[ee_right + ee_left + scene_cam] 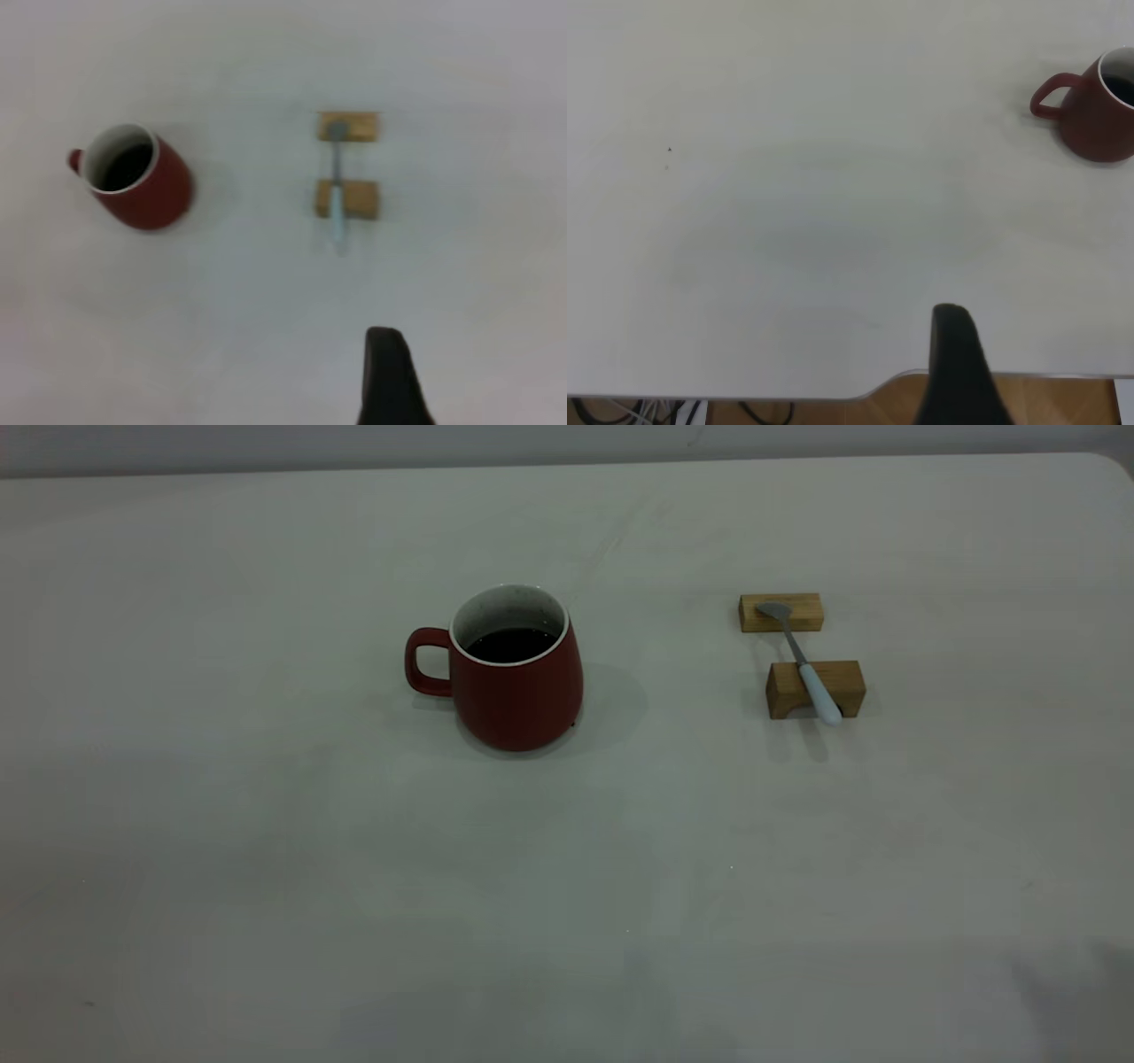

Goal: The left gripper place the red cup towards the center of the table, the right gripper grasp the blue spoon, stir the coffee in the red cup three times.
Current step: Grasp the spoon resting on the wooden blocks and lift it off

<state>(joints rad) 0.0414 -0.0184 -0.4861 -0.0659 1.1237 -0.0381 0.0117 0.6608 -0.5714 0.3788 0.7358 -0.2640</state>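
Observation:
The red cup (518,682) stands upright near the middle of the table (266,850), its handle pointing left in the exterior view. Dark coffee (511,644) fills it partway. The blue spoon (802,662) lies to the cup's right, bridging two tan wooden blocks, with its bowl on the far block. No arm shows in the exterior view. A black part of the left gripper (952,320) hangs over the table's edge, far from the red cup (1099,115). The right gripper (383,341) hovers high above bare table, short of the blue spoon (337,190) and the red cup (142,181).
The far wooden block (781,612) and the near wooden block (816,688) carry the spoon. In the left wrist view the table's edge (833,394) runs close to the gripper, with wooden floor and cables beyond it.

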